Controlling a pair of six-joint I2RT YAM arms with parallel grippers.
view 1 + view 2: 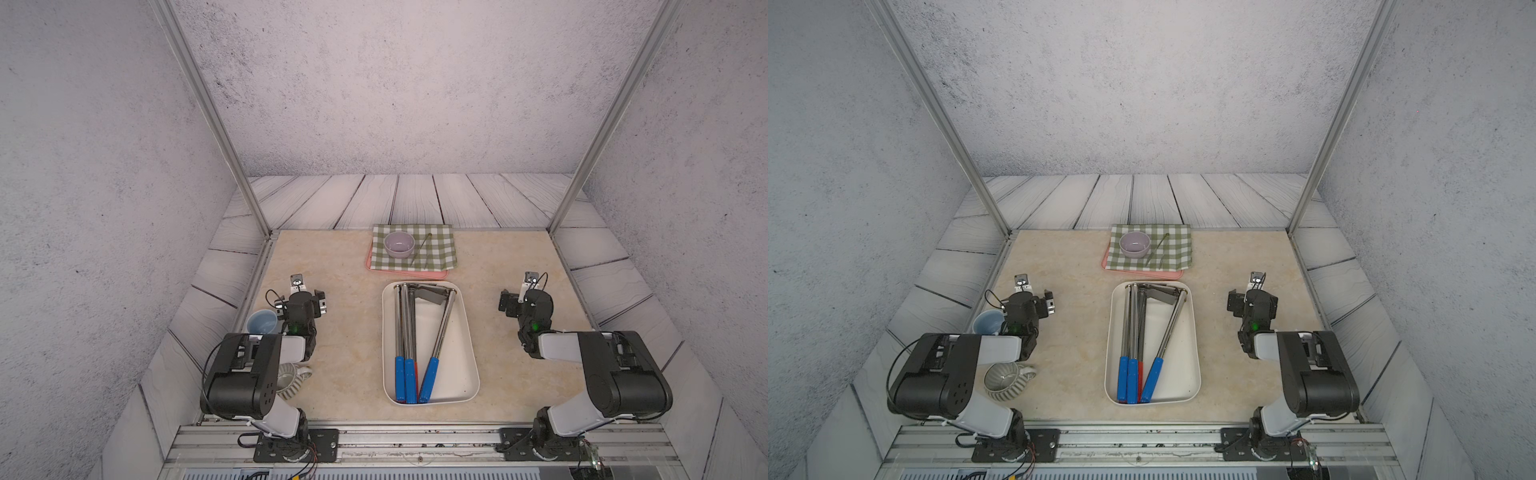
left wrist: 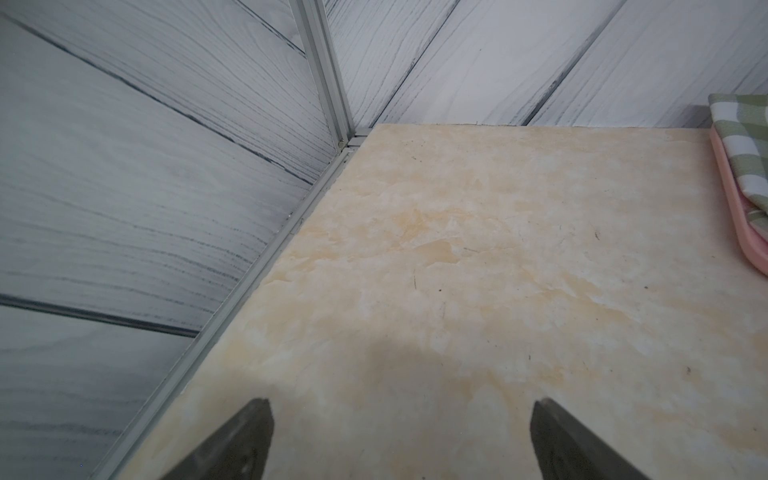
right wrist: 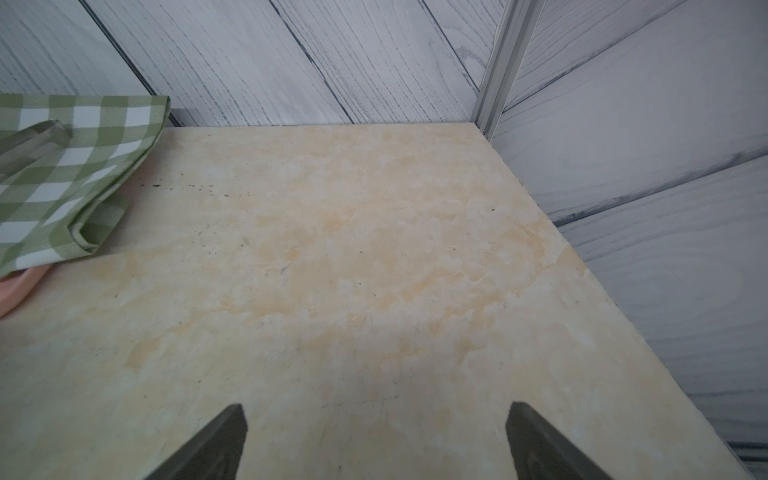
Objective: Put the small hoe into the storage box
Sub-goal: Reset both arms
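The storage box [image 1: 456,365] [image 1: 1180,368], a cream-white shallow tub, lies in the middle of the table. Several small hoes lie inside it, steel shafts running front to back, blades at the far end. Most have blue handles [image 1: 400,378]; a red handle shows between them. One blue-handled hoe [image 1: 441,330] [image 1: 1168,328] lies slanted beside the others. My left gripper [image 1: 300,304] [image 1: 1027,305] [image 2: 401,415] hovers left of the box, open and empty. On the box's right, my right gripper [image 1: 528,301] [image 1: 1254,303] [image 3: 376,415] is open and empty too. Both wrist views show only bare tabletop between the fingers.
Behind the box a pink tray [image 1: 409,274] carries a green checked cloth [image 1: 436,249] [image 3: 75,166], a lilac bowl [image 1: 399,244] and a thin utensil. A light blue cup [image 1: 262,322] and a grey ribbed mug [image 1: 291,380] stand by the left arm. Walls enclose the table.
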